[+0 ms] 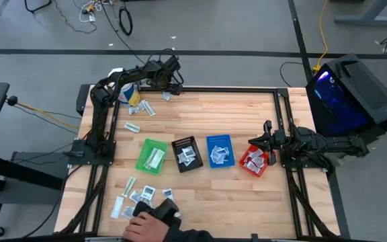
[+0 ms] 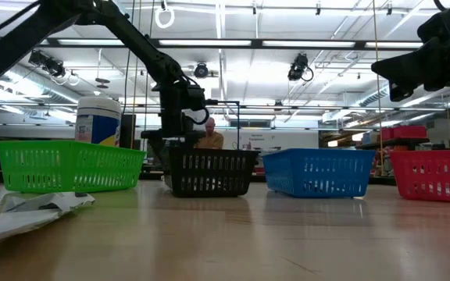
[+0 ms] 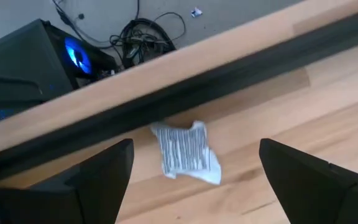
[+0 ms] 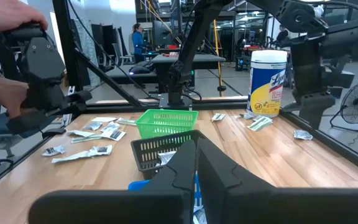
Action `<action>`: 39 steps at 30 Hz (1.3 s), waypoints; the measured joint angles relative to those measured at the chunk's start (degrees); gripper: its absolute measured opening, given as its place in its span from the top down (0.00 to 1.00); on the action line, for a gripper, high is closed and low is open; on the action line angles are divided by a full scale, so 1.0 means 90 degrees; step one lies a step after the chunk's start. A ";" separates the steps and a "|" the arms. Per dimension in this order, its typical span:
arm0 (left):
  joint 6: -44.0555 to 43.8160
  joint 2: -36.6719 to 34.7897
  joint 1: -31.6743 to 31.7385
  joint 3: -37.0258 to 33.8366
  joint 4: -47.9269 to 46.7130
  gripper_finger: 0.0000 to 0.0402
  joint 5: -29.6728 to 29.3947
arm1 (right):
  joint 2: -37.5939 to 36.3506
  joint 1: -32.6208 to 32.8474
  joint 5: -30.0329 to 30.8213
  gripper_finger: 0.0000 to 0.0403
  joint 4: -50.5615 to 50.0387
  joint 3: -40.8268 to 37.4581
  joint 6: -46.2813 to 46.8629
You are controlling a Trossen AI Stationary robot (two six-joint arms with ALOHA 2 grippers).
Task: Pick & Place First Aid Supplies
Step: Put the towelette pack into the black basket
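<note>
Near the table's far edge, the left gripper (image 3: 194,171) hovers with jaws wide over a crumpled sachet (image 3: 185,152); it should descend squarely, straddling it, before closing.

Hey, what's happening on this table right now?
A two-armed robot is sorting first aid sachets into four small bins. The left gripper is open at the table's far edge, poised over a crumpled sachet lying between its fingers. The right gripper is shut and waits above the red bin. The green bin, black bin and blue bin already hold packets. A person's hand rests on a device at the near edge.
</note>
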 joint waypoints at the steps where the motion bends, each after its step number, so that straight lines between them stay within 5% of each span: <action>1: 0.0000 0.0041 0.0002 0.0066 -0.0079 0.11 -0.0004 | 0.0000 0.0000 -0.0002 0.94 0.0000 0.0000 0.0000; 32: -0.0022 0.0691 -0.0001 0.0169 -0.0489 0.12 0.0194 | 0.0000 0.0000 0.0000 0.94 -0.0001 0.0002 0.0001; 39: -0.0021 0.0696 -0.0058 0.0169 -0.0434 0.25 0.0201 | 0.0000 0.0000 0.0000 0.94 -0.0002 0.0000 0.0000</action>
